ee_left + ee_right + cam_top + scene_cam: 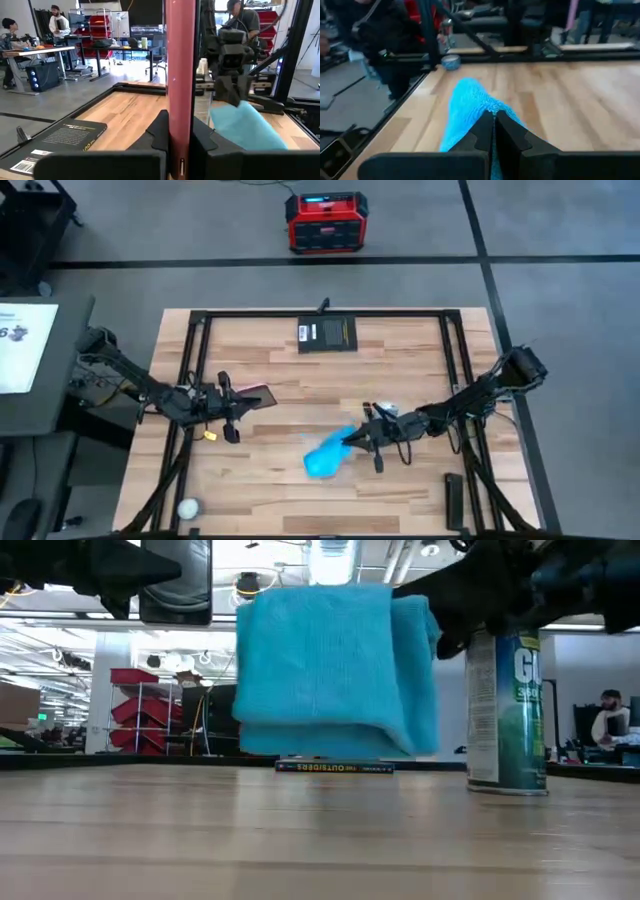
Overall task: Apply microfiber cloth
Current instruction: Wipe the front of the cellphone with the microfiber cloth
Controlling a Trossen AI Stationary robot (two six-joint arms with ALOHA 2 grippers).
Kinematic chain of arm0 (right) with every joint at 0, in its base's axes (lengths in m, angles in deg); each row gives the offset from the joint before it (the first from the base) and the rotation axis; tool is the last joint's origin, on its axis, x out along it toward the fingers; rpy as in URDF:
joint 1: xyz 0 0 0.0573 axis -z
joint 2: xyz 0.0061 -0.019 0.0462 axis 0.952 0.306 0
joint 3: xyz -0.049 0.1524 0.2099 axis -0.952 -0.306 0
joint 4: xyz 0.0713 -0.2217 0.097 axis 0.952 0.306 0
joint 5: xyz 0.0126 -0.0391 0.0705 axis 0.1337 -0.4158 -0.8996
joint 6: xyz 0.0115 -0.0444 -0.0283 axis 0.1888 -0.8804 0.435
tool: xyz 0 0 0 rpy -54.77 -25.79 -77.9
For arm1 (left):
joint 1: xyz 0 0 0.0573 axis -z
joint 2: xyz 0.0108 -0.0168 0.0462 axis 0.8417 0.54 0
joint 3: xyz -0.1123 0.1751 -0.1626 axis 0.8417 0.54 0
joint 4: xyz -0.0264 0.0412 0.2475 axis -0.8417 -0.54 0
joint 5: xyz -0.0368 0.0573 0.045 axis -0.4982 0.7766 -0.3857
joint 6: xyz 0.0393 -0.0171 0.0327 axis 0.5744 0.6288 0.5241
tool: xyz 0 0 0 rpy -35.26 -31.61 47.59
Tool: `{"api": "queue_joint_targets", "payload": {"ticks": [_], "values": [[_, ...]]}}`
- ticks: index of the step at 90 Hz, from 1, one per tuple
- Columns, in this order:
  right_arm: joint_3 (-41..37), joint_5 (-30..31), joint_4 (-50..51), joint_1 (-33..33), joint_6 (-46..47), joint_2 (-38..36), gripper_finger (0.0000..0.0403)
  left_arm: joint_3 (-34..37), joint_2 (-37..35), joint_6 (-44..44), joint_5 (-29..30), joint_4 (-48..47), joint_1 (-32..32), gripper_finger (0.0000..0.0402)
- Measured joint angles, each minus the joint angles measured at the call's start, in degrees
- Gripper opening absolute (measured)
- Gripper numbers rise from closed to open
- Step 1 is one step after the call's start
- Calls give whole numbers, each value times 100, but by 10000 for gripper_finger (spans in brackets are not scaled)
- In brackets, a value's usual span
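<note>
The cloth (335, 670) fills the low view, a sky-blue fold hanging clear of the surface (320, 830). The right hand (362, 439) is closed on one end of it, fingers pinched together with blue fabric bulging out past them in its wrist view. From above, the cloth droops toward the near-left from that hand, just right of the surface's middle, and its lower end seems close to the wood.

To the left, the left hand (240, 401) grips a pink-backed phone (257, 396), holding it on edge between closed fingers; its wrist view shows the pink strip upright with the cloth beyond it. The two are still apart.

So the step in hand looks like bringing cloth to phone, with wiping not yet begun. The next move calls for the right hand to carry the loose fold leftward onto the phone's face while the left keeps it steady.

Farther off, a black book (327, 334) lies at the far edge, and a spray can (506, 710) stands right of the cloth.
</note>
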Motion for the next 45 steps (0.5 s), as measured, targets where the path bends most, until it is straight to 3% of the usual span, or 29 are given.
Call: {"api": "queue_joint_targets", "payload": {"ticks": [45], "values": [[201, 311, 7, -766, 908, 1076, 0, 0, 0, -55, -9, -45, 31, 6]]}}
